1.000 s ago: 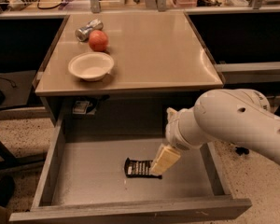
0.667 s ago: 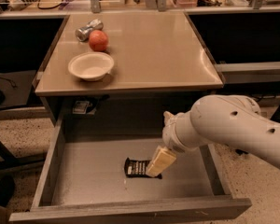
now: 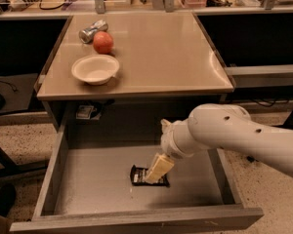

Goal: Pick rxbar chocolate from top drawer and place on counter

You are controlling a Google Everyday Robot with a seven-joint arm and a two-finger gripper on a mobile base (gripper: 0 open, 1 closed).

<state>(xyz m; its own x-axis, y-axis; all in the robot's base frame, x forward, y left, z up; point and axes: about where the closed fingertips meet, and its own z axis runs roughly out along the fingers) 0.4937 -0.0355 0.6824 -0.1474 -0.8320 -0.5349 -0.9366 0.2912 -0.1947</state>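
What moved: the pincer point(image 3: 154, 174) has slid a little to the left since a second ago. Back then its tip was at the right end of the rxbar chocolate point(image 3: 137, 175). Now it covers the middle part of the bar. The big white arm point(image 3: 234, 135) has come left with it.
What stayed: the bar lies in the same spot, and so do the things up on the tabletop point(image 3: 166, 52).
Pincer: it is cream coloured, points down and to the left, and sits low inside the top drawer point(image 3: 136, 221). Its tip is on the bar or just over it; I cannot tell which. The pincer is wide open and not holding the bar.
Rxbar chocolate: a flat black wrapper lying on the drawer floor, near the middle. Only its left end, lower edge and right end show past the pincer.
Top drawer: grey, pulled far out, with tall side walls.
Tabletop: tan and a bit shiny, above the back of the drawer.
White bowl point(image 3: 95, 68): upright on the left front part of the tabletop.
Red apple point(image 3: 103, 42): just behind the bowl.
Silver can point(image 3: 93, 30): lying on its side, just behind the apple.
Small pale packet point(image 3: 85, 112): in the dark gap under the tabletop, at the back left.
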